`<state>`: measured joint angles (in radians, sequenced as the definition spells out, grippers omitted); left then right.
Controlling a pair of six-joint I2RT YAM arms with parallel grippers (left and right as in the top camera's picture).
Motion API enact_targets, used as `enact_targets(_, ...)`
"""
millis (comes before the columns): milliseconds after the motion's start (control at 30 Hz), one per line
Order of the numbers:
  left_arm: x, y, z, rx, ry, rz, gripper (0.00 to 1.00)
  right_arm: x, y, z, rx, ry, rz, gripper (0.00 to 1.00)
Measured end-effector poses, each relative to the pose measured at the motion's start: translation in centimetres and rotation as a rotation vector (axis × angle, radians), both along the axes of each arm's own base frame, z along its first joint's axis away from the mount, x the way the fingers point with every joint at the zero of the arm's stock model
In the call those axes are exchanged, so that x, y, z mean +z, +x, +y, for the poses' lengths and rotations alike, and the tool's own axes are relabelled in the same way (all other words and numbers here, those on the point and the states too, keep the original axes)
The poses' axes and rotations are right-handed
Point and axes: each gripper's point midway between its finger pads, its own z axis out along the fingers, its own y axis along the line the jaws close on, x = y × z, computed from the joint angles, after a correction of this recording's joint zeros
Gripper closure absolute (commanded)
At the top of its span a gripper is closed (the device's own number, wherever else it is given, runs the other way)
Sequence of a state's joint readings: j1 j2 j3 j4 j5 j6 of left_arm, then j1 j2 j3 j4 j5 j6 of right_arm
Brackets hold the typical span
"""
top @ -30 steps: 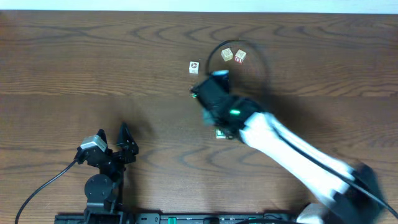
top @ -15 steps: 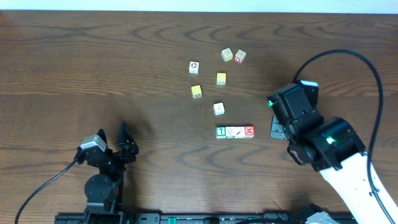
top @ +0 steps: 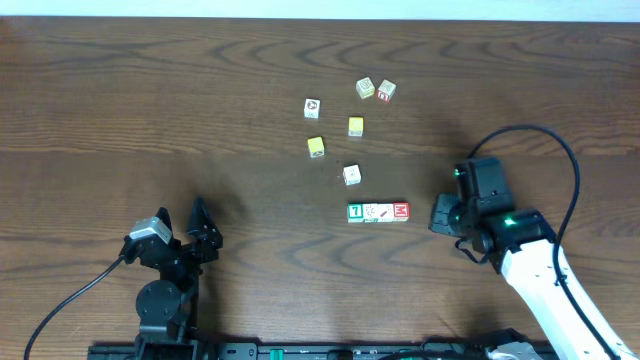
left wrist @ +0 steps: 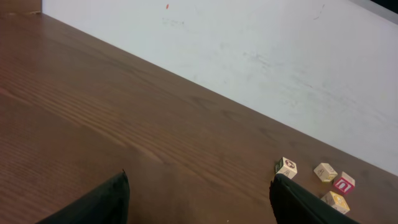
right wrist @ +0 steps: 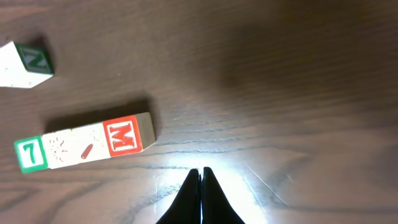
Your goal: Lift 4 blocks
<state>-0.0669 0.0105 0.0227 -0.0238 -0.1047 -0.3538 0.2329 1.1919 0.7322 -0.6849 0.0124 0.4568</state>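
Blocks (right wrist: 84, 146) lie in one touching row on the table (top: 100, 100), none lifted: green "7" cube (right wrist: 30, 155), two white picture cubes (right wrist: 73, 149), red "M" cube (right wrist: 122, 138). The right fingers (right wrist: 193, 198) are clenched on nothing, and the "M" end sits near, ahead and left of their tips. The left fingers (left wrist: 93, 205) stand released and empty, well apart from the row. The whole lift looks left to do.

Painted wooden blocks (top: 378, 212) on a glossy wood-grain table (top: 150, 100).

Two plain yellow cubes (top: 356, 126) and four pale loose cubes (top: 312, 106) lie scattered, upper centre, on the wooden table (top: 120, 100).
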Motion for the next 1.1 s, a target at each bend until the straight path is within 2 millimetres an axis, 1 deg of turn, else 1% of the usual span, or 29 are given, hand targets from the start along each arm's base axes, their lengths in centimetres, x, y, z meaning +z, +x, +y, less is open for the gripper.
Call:
enact_targets(100,0.0,0.0,0.0,-0.002,0.017,0.002,0.27,-0.8,-0.2,-0.4,0.017,0.035,0.015,0.99)
enact_targets(167,0.0,0.0,-0.1,-0.01,0.021,0.004,0.27,-1.0,0.0,-0.8,0.017,0.045,0.015,0.99)
enact_targets(300,-0.5,0.1,-1.1,-0.066,0.035,0.026,0.27,-1.9,0.9,-1.6,0.015,0.051,0.022,0.99)
enact_targets(367,-1.5,0.2,-1.4,-0.084,0.035,0.075,0.27,-2.8,1.0,-1.6,0.024,0.054,0.046,0.99)
enact_targets(433,-3.1,0.3,-1.5,-0.094,0.032,0.143,0.27,-4.0,1.2,-1.3,0.04,0.063,0.078,0.99)
enact_targets(567,-6.6,0.2,-1.8,-0.105,0.007,0.297,0.27,-6.6,1.4,-0.5,0.075,0.093,0.14,0.99)
enact_targets(700,-8.6,0.0,-1.9,-0.102,-0.017,0.389,0.27,-8.5,1.6,0.4,0.107,0.136,0.174,0.99)
enact_targets(733,-9.0,-0.1,-1.9,-0.102,-0.021,0.402,0.27,-8.4,1.9,0.7,0.118,0.149,0.163,0.99)
enact_targets(800,-9.3,0.0,-2.0,-0.103,-0.027,0.409,0.27,-8.5,2.1,1.3,0.145,0.168,0.152,0.99)
enact_targets(933,-8.6,0.4,-2.1,-0.106,-0.039,0.374,0.27,-8.4,2.1,2.6,0.205,0.195,0.143,0.99)
enact_targets(1100,-8.6,0.4,-2.1,-0.107,-0.047,0.373,0.27,-8.4,1.9,4.4,0.274,0.207,0.137,0.99)
